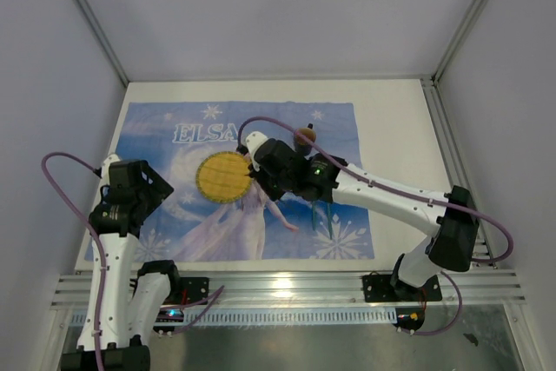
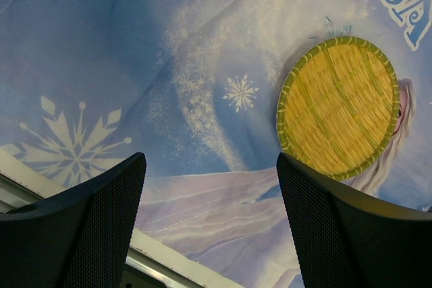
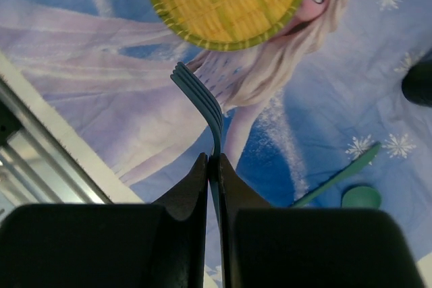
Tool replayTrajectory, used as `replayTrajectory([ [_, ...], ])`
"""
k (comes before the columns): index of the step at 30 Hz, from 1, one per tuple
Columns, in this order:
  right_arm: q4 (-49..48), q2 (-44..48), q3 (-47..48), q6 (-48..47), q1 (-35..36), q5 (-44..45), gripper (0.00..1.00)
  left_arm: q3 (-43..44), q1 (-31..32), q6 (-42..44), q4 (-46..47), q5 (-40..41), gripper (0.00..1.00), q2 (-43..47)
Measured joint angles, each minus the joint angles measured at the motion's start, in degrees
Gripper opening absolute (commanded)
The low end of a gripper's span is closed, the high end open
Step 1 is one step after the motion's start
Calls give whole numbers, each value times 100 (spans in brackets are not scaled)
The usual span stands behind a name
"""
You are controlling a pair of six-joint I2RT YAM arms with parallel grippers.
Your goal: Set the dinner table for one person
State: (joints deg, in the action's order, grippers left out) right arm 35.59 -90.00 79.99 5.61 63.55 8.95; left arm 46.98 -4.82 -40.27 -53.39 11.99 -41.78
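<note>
White and matte, the dinner table lies framed by silver aluminium rails, and most of its middle is covered by a blue printed cloth bearing the word "ELSA", snowflakes and a long-haired figure. A strip of bare tabletop shows around the cloth on the far side and on the right. A round yellow woven plate with a greenish rim sits on the cloth, left of centre, over the figure's head.

Reaching in from the right, the right gripper is clenched on the handle of a blue-grey fork. Its two jaws press together with the thin handle between them. The curved tines point away from the gripper toward the near rim of the woven plate, not reaching it. Whether the fork touches the cloth cannot be told.

A green spoon lies on the cloth to the right of the fork, well apart from the plate. A dark object sits at the right edge of the right wrist view, too cropped to identify.

Over the left part of the cloth, the left gripper hangs released, its black textured fingers spread wide with nothing between them. The plate lies ahead of its right finger.
</note>
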Motion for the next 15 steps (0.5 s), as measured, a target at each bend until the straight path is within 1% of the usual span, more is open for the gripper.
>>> replayTrajectory([
  [4,-2,26,155,529,-448,356,4,0,0,28,15,-120,81,46],
  [7,11,26,363,970,-719,658,4,0,-2,157,125,-522,79,81],
  [12,48,15,815,1792,-1001,1113,4,20,7,562,363,-1340,79,-31],
  [15,79,-20,1016,2260,-1084,1403,5,140,11,796,442,-1543,79,-142],
])
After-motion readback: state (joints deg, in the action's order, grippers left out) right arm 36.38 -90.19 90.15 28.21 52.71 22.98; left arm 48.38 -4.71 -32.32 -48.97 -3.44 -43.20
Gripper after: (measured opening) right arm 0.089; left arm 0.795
